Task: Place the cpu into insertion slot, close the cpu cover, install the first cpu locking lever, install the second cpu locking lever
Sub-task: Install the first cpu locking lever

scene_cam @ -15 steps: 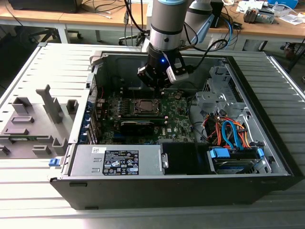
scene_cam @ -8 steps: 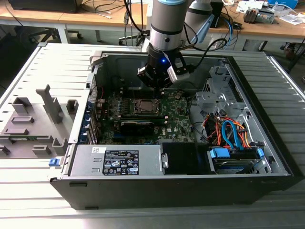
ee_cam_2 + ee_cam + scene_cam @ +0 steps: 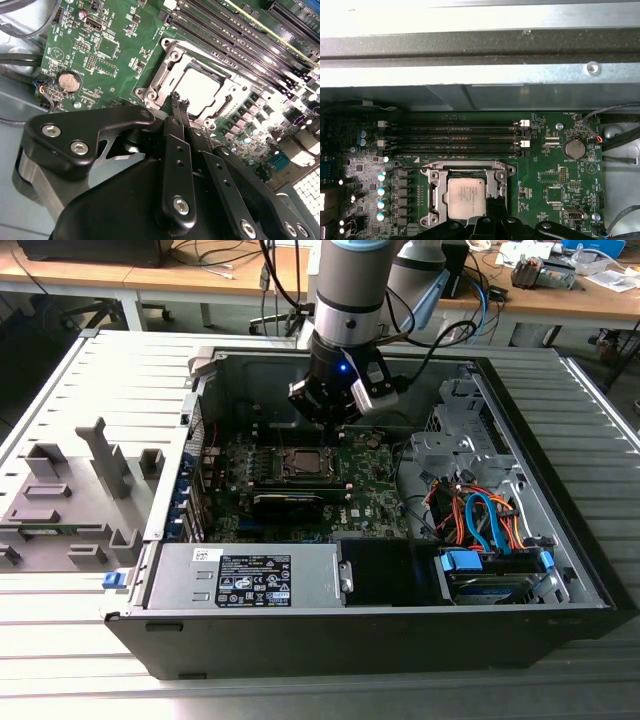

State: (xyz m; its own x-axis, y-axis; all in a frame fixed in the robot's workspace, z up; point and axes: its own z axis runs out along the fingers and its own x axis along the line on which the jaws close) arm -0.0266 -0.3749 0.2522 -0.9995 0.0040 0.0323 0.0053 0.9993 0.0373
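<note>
An open black computer case (image 3: 560, 570) is laid flat on a ribbed grey table (image 3: 60, 390). The green motherboard (image 3: 370, 500) is exposed inside, with a boxy grey power supply (image 3: 250, 575) along the near wall and a bundle of orange and blue cables (image 3: 480, 515) toward the exterior view's right.

The arm's gripper (image 3: 330, 420) is held low over the board, just beyond the socket in the exterior view. In the second wrist view the matte black fingers (image 3: 179, 107) are seen drawn close together, tips at the socket's edge; nothing is pinched between the jaws.

The cpu (image 3: 465, 196), a flat square with a pale silvery-beige metal face, is seated in the insertion slot (image 3: 492, 172). The cpu cover (image 3: 436, 192), a thin silvery metal frame with a large square window, is seen lying around the chip in both wrist views. Whether the locking levers are latched cannot be told.

Long black memory slots (image 3: 455, 137) run parallel beside the socket. A round silvery coin cell (image 3: 576, 148) sits well apart from it.
</note>
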